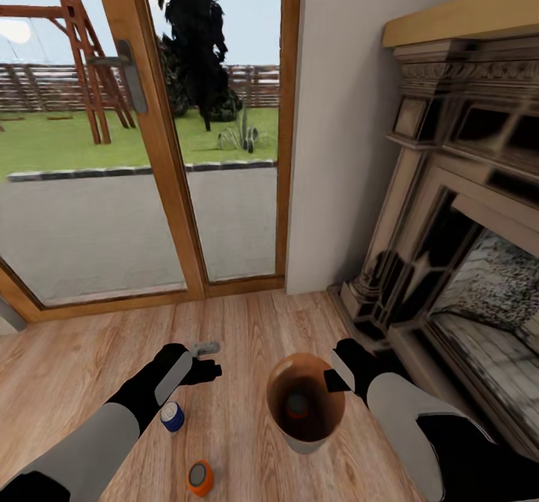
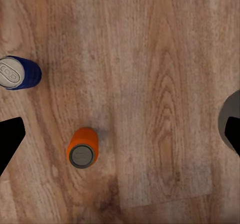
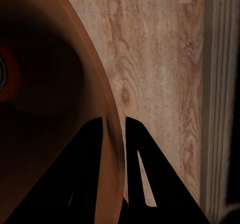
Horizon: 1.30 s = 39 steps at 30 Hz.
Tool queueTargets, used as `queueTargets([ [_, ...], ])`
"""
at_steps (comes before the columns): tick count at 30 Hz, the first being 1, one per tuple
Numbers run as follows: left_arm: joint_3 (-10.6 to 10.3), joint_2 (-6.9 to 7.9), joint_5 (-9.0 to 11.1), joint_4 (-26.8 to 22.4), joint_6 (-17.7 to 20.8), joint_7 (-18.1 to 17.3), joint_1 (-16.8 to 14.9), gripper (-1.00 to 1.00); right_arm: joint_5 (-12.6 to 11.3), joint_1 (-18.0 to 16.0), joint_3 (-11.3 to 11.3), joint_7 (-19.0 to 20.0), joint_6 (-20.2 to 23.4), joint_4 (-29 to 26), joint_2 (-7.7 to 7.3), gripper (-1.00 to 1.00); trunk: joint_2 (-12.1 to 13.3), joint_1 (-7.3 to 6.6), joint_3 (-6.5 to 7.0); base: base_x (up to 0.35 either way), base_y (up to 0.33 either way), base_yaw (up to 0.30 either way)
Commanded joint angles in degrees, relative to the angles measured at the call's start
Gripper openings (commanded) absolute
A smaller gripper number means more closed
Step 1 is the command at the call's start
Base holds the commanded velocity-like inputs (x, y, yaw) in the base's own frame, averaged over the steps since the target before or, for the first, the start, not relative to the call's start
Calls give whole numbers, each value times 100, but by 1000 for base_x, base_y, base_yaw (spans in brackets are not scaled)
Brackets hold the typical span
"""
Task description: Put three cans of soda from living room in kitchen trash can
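Held above the wood floor is the tash can (image 1: 302,445), brown inside, with my right gripper (image 1: 333,380) shut on its rim (image 3: 107,114); one finger is inside the rim and one outside. An orange can of soda (image 1: 297,405) lies at its bottom, showing as an orange glow (image 3: 6,78) in the right wrist view. A dark blue can (image 1: 172,416) (image 2: 19,73) and a second orange can (image 1: 200,478) (image 2: 82,148) stand upright on the floor. My left gripper (image 1: 206,361) (image 2: 120,134) hovers above them, open and holding nothing.
Wood-framed glass doors (image 1: 161,150) close off the living room ahead, with a yard beyond. A pale wall (image 1: 337,112) and the ornate dark-and-cream fireplace (image 1: 449,210) stand close on the right. Wood floor (image 1: 67,382) stretches to the left.
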Motion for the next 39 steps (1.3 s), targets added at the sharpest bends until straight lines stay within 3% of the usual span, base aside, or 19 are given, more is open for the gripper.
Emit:
queueTargets([
  [1,0,0,2,2,3,-2,0,100,-52,-4,-28,13,17,-4,2,-100,0,0,0,0,0,0],
  [10,6,-6,25,30,107,17,-7,100,-87,-56,-224,13,711,-71,-75,-100,0,0,0,0,0,0],
  [16,13,-8,41,51,335,54,-27,100,-72,-103,-502,-18,825,-74,-302,-100,0,0,0,0,0,0],
  [20,23,-12,42,35,548,75,-32,100,-90,-106,-559,22,833,-75,-478,-100,0,0,0,0,0,0],
  [27,40,-16,38,46,846,112,-33,100,-101,-100,-524,42,835,-82,-471,-100,0,0,0,0,0,0],
  [39,61,-11,38,36,863,129,-33,100,-102,-99,-516,47,820,-82,-465,-100,0,0,0,14,0,0],
])
